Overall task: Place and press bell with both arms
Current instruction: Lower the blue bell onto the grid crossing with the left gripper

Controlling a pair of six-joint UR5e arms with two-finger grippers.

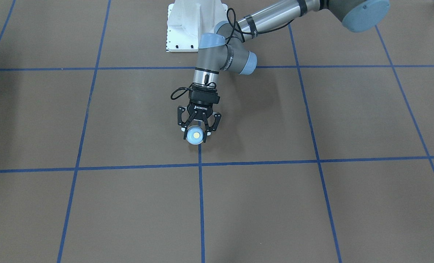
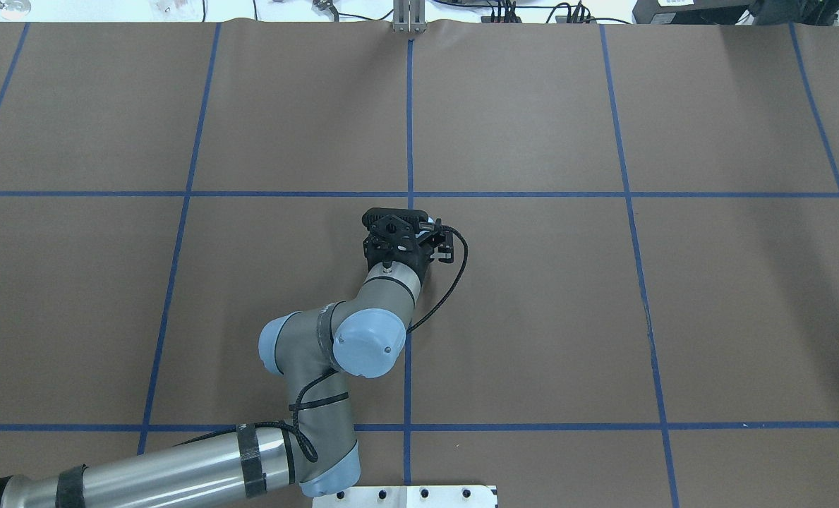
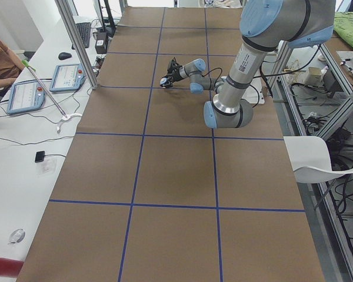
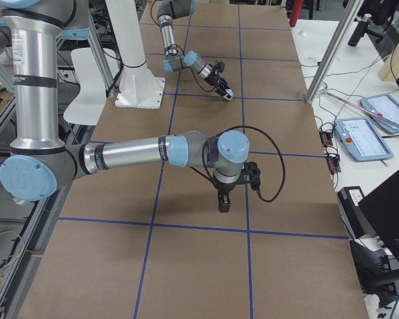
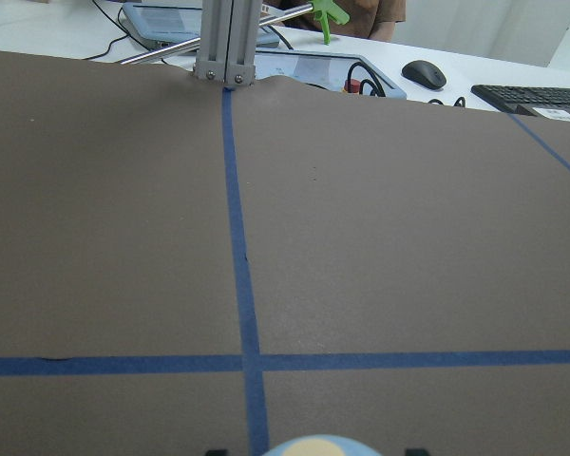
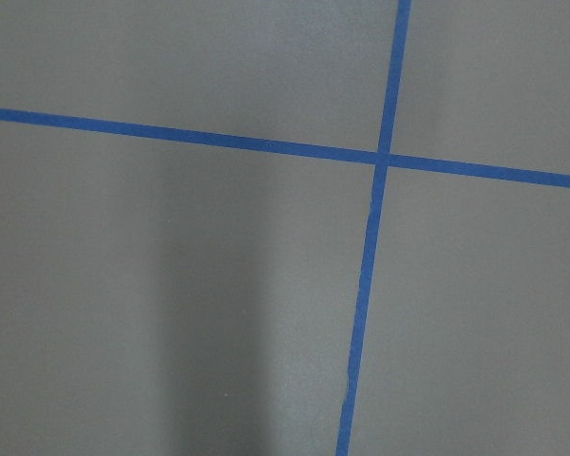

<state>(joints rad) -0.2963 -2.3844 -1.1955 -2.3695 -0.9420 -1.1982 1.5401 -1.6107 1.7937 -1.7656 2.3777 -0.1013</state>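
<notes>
**While the left gripper [image 1: 195, 138] clamps the bell [image 1: 195, 134], the right gripper [image 4: 223, 205] hangs apart**

When we look across from the front, we find the left arm [image 1: 217, 54] reaching out from the white pedestal [image 1: 191, 25]. Its jaws are closed on the light-blue dome, one finger at each side, with the cream button facing the front camera. The bell sits low over the brown table [image 1: 311, 204], right at the middle blue tape line [image 1: 201, 204] (we cannot tell whether it touches the surface). From the right end we see the right arm [image 4: 133, 151] with its gripper pointing down, well apart from the bell. We cannot tell whether those jaws are apart or together.
</notes>
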